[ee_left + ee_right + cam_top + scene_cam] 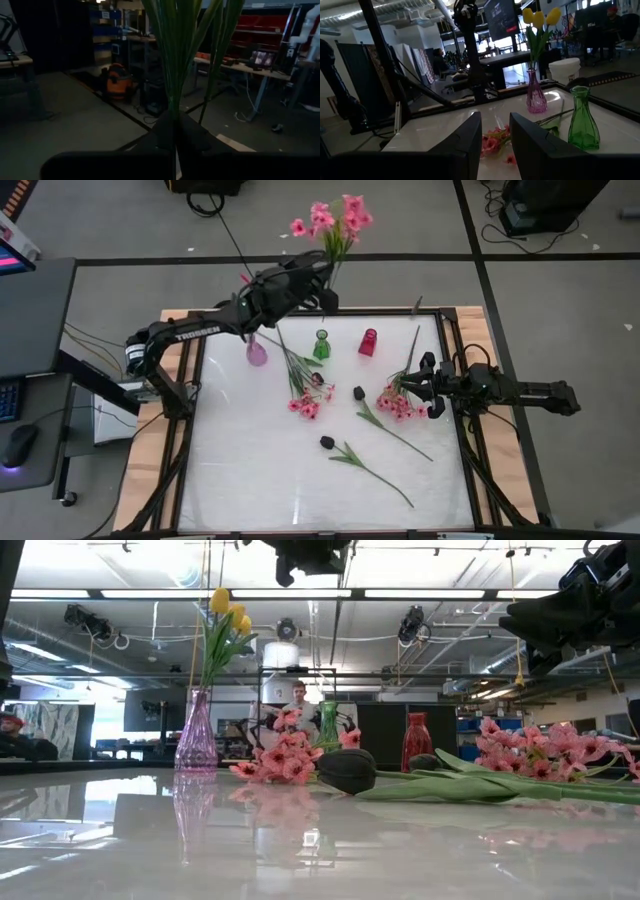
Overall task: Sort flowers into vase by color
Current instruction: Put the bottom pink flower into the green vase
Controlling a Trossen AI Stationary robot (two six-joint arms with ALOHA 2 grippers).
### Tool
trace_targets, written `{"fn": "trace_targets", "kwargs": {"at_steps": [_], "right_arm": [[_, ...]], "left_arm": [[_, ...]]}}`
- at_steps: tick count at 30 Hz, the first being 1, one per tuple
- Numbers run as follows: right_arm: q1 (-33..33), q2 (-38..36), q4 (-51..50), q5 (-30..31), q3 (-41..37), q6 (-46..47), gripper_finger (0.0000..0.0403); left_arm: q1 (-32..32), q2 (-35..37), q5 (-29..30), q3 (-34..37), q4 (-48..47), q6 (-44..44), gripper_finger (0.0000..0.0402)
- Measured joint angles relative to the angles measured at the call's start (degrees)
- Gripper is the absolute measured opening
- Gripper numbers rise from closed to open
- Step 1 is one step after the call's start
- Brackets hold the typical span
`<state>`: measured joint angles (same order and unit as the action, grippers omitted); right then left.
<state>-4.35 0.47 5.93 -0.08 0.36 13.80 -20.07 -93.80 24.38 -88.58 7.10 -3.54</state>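
- High view: the left gripper (322, 298) is held up beyond the green vase (321, 346), past the counter's (250, 470) far edge, its fingers closed on the stem of a pink spray (335, 222) whose blossoms hang over the floor. The right gripper (420, 385) is to the right of the green vase, at a second pink spray (398, 402) lying on the counter; whether its part-open fingers grip it I cannot tell. A third pink spray (305, 396) and two dark tulips (327, 442) lie in front of the green vase; the purple vase (257, 352) stands to its left, the red vase (368, 342) to its right.
- Low view: yellow tulips (230, 615) stand in the purple vase.
- Left wrist view: green stems (175, 50) rise from the closed fingers (172, 132).
- Right wrist view: the fingers (470, 142) stand slightly apart.
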Motion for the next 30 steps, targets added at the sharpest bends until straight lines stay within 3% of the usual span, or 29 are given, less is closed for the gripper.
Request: {"fn": "trace_targets", "kwargs": {"at_steps": [16, 30], "right_arm": [[0.0, 0.0, 0.0, 0.0, 0.0, 0.0, 0.011], [0.0, 0.0, 0.0, 0.0, 0.0, 0.0, 0.011]], "left_arm": [[0.3, 0.1, 0.0, 7.4, 2.8, -2.5, 0.0011], [0.7, 0.1, 0.0, 7.6, 3.4, -3.1, 0.0011]]}}
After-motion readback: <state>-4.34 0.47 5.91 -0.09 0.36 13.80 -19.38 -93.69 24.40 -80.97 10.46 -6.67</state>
